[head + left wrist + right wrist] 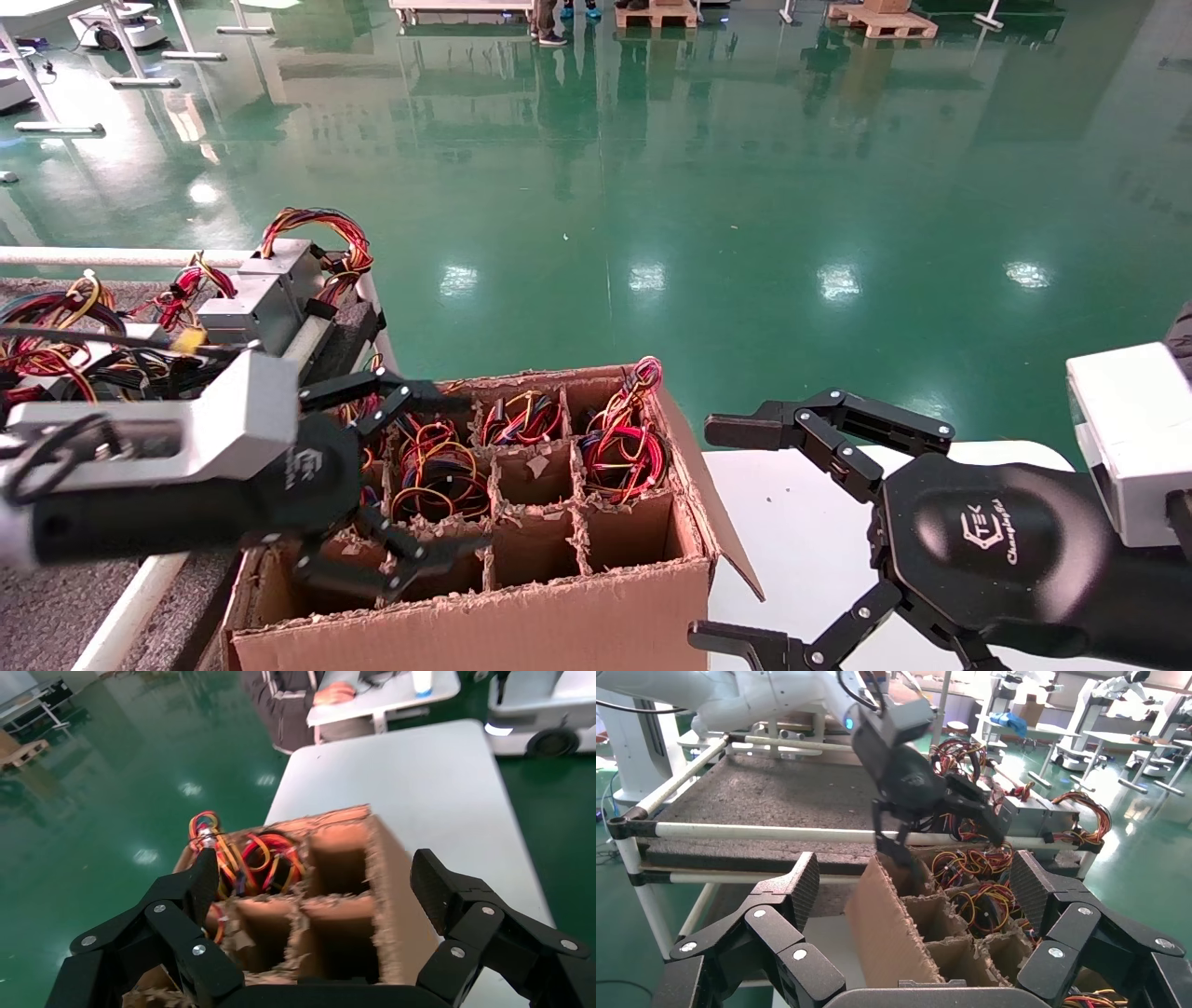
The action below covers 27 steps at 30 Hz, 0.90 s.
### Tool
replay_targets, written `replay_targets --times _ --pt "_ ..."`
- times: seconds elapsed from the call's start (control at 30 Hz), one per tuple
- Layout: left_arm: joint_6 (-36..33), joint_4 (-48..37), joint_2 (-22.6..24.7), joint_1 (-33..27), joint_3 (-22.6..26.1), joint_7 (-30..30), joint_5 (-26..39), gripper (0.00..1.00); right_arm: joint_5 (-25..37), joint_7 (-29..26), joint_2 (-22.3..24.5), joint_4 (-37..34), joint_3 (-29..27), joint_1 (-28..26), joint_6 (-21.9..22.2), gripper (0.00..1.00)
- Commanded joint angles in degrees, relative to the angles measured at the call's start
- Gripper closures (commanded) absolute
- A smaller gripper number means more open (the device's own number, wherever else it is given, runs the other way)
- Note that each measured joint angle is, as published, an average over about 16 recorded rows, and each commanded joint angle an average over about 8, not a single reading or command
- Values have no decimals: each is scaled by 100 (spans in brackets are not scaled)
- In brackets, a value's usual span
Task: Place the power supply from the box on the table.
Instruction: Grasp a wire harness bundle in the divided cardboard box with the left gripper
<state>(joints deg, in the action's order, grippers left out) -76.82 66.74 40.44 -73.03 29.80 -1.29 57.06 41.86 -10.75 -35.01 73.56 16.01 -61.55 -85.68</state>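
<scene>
Power supply (622, 447) body sunk unseen in its box (521, 624) cell; near box wall cropped below.

Grey table (56, 606) under silver units (265, 298)

Box (521, 606) before me, between table (56, 606) on my left and white tabletop (792, 522) on my right | wire bundles (622, 447) in its far cells | my left gripper (424, 485) over its left cells | spare units (265, 298) on table, behind.
</scene>
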Motion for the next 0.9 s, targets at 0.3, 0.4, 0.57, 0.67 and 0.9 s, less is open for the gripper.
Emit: replay_targets --times 0.3,0.4,0.57,0.67,0.9 --pt "335 -480 357 -625 731 389 284 0 0 0 0 0 0 0 0 0" --pt "401 -612 458 -789 958 532 293 0 0 0 0 0 0 0 0 0" --pt "481 -823 619 -999 1335 814 248 0 0 0 0 0 0 0 0 0" --pt "530 -944 709 -1080 1551 1006 207 0 0 0 0 0 0 0 0 0" --pt "695 -1227 907 -1216 2014 1426 117 0 0 0 0 0 0 0 0 0"
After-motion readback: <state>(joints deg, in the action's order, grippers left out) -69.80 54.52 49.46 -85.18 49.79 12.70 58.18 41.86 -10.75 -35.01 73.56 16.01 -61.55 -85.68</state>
